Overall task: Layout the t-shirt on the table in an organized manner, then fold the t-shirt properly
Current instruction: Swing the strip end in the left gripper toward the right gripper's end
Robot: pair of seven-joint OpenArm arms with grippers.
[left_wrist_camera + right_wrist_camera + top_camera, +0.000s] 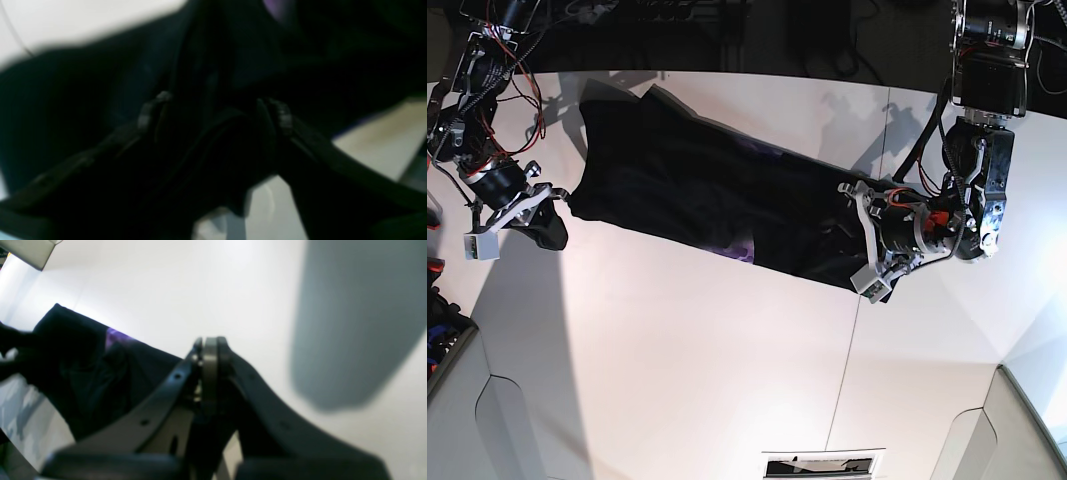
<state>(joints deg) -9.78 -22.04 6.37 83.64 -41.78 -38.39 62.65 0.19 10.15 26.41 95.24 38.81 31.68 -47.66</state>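
base view is evenly lit from overhead, sharp, slight wide-angle bend at the corners. the table [727,350] reads bright white with soft grey arm shadows at the far edge and left side. the t-shirt [697,185] is near-solid black, folds barely resolved. left wrist view is very dim and blurred: fabric fills it, the left gripper [217,110] fingers barely separate from it. right wrist view is bright, tabletop nearly blown out, a broad soft shadow [353,326] at right, the right gripper [210,350] soft-focused.
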